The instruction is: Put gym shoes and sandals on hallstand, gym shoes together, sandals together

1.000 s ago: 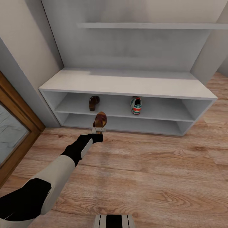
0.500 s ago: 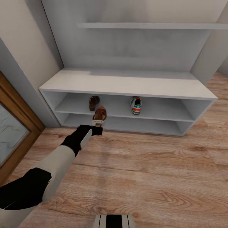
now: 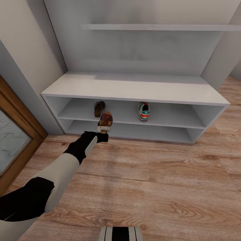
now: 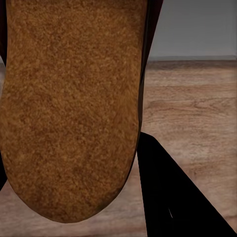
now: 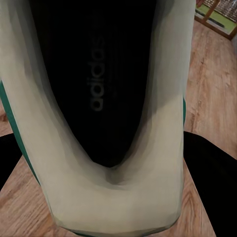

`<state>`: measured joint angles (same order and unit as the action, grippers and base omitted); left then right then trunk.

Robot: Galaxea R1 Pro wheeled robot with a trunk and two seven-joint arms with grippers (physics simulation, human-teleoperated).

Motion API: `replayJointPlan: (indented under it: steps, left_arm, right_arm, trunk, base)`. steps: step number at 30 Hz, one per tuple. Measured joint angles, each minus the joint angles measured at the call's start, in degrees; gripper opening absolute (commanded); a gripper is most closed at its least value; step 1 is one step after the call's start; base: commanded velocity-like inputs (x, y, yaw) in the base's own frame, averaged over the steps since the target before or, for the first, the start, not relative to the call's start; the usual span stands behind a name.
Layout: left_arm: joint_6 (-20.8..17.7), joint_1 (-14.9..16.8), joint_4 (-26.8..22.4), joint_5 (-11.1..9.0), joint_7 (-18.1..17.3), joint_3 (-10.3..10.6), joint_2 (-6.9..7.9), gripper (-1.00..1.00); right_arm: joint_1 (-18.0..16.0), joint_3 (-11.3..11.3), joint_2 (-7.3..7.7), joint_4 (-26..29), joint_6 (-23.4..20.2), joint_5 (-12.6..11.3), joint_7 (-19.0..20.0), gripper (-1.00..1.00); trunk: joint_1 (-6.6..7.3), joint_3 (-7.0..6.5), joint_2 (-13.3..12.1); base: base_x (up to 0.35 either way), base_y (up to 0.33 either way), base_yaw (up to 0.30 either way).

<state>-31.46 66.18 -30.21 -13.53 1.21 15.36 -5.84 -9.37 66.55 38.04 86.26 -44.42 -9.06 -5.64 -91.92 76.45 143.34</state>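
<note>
Head view: left claw [image 3: 103, 130] grips sandal [image 3: 106, 119] before hallstand [image 3: 134, 87].

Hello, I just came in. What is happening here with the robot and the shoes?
The robot is putting shoes on the white shoe rack. Its left gripper holds a brown sandal at the upper shelf, beside the other sandal. One gym shoe already stands there. The right gripper holds the second gym shoe.
</note>
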Motion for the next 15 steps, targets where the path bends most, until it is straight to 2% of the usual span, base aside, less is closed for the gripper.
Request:
replayJointPlan:
  steps: [4, 11, 15]
  left_arm:
    - [0.0, -0.09, 0.09, -0.08, -0.01, 0.0, 0.0, -1.0]
    - [0.0, -0.11, 0.2, -0.25, -0.06, -0.01, -0.08, -1.0]
    - [0.03, -0.14, 0.22, -0.2, -0.07, -0.08, -0.05, -1.0]
  right_arm:
    - [0.0, 0.0, 0.0, 0.0, 0.0, 0.0, 0.03, -1.0]
    - [0.0, 0.0, 0.0, 0.0, 0.0, -0.02, 0.01, -1.0]
    - [0.0, 0.0, 0.0, 0.0, 0.0, -0.01, 0.04, -1.0]
  trunk:
    - [0.0, 0.0, 0.0]
    - [0.03, 0.0, 0.0]
    - [0.01, 0.0, 0.0]
  base:
    - [0.038, 0.0, 0.0]
    - [0.262, 0.0, 0.0]
    - [0.083, 0.0, 0.0]
